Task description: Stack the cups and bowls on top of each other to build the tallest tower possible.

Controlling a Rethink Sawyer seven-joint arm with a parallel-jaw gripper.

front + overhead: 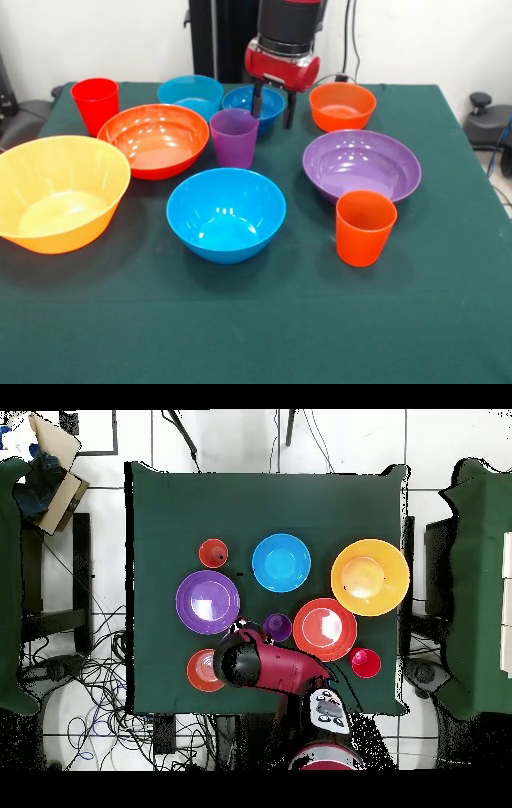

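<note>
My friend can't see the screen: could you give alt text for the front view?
A red robot gripper with open fingers hangs over a small blue bowl at the far side of a green table, with scattered, unstacked colourful cups and bowls.

arm: descends vertically from above | wrist: red (black cuff above) | gripper (273, 110): two dark fingers parted, empty

This looked like a robot lab. A square table under a dark green cloth (270, 504) stood on a pale tiled floor (210, 439). Loose black cables (95, 684) lay tangled near the red and black robot arm (285, 669).
</note>
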